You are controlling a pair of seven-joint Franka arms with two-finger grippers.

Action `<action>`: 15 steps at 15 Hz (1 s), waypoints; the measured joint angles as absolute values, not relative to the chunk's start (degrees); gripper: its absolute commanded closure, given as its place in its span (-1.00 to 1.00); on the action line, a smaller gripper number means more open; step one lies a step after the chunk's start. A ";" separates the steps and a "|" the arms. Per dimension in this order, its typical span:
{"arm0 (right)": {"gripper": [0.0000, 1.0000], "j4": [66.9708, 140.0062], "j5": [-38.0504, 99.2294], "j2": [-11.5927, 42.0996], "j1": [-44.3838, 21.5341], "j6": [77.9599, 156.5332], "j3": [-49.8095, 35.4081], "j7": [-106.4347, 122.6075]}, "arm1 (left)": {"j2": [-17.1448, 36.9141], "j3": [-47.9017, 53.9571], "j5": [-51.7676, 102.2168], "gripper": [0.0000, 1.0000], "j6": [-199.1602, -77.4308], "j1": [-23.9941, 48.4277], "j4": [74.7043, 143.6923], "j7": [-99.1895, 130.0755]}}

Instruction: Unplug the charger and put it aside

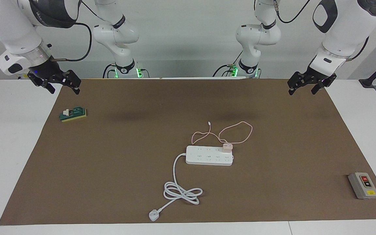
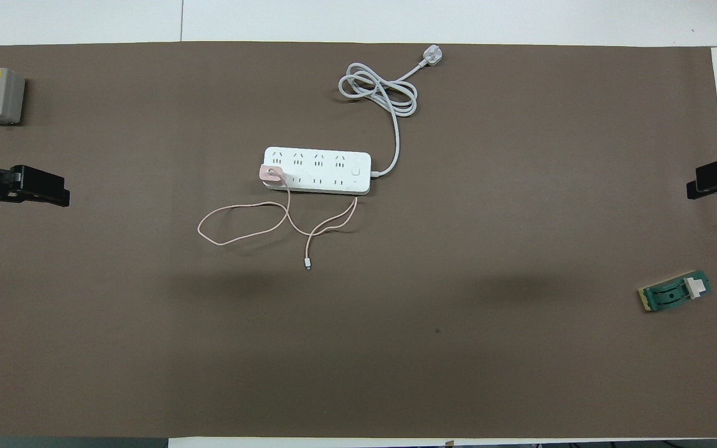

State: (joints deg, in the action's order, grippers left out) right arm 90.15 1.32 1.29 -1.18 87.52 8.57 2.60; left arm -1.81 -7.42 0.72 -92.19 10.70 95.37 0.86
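A: You are looking at the small pale pink cube-shaped charger [image 1: 227, 147], sitting plugged into an end socket of the white multi-socket power strip [image 1: 209, 155] just below the middle of the facing frame. Its thin pink cable [image 1: 237, 132] is looping loosely on the brown counter [image 1: 109, 163] just above the strip.

B: And the arms?

A: Both are waiting. The left gripper [image 1: 309, 85] is hanging at the upper right of the facing frame over the counter's edge, jaws spread apart and holding nothing. The right gripper [image 1: 56, 83] is hanging at the upper left, jaws also parted and empty, above the green block with a white clip [image 1: 73, 114].

B: What should I be worrying about?

A: The strip is lying loose, so if you are pulling the charger with one arm only, the whole strip is probably lifting with it. You are likely needing the other arm pressing it down. A tilted pull could jam the prongs. The cable could also be snagging on the strip or dragging as you carry the charger aside. The grey switch box [image 1: 363, 185] at the lower right and the thick white cord [image 1: 178, 186] are well clear.
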 measured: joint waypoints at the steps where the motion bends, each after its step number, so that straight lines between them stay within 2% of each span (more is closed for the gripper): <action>1: -1.00 90.15 1.31 1.29 -1.18 87.52 8.53 2.60 | -1.81 -7.42 0.72 -1.00 -92.19 10.70 95.37 0.83; 6: -1.00 90.15 1.32 1.29 -1.19 87.53 8.50 2.60 | -1.81 -7.39 0.72 -1.00 -92.69 10.72 95.38 3.23; 12: -1.00 90.12 1.54 1.29 -1.65 88.10 6.45 2.14 | -1.13 -5.95 0.72 -1.00 -99.33 13.35 95.82 28.84; 15: -1.00 90.59 5.76 1.30 -1.53 88.01 6.53 -8.28 | 1.91 -5.91 0.72 -1.00 -102.86 16.38 95.82 43.82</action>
State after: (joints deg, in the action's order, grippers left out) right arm 90.59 5.76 1.30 -1.53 88.01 6.53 -8.28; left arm 1.91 -5.91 0.72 -102.86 16.38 95.82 43.82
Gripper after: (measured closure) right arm 0.000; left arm 0.000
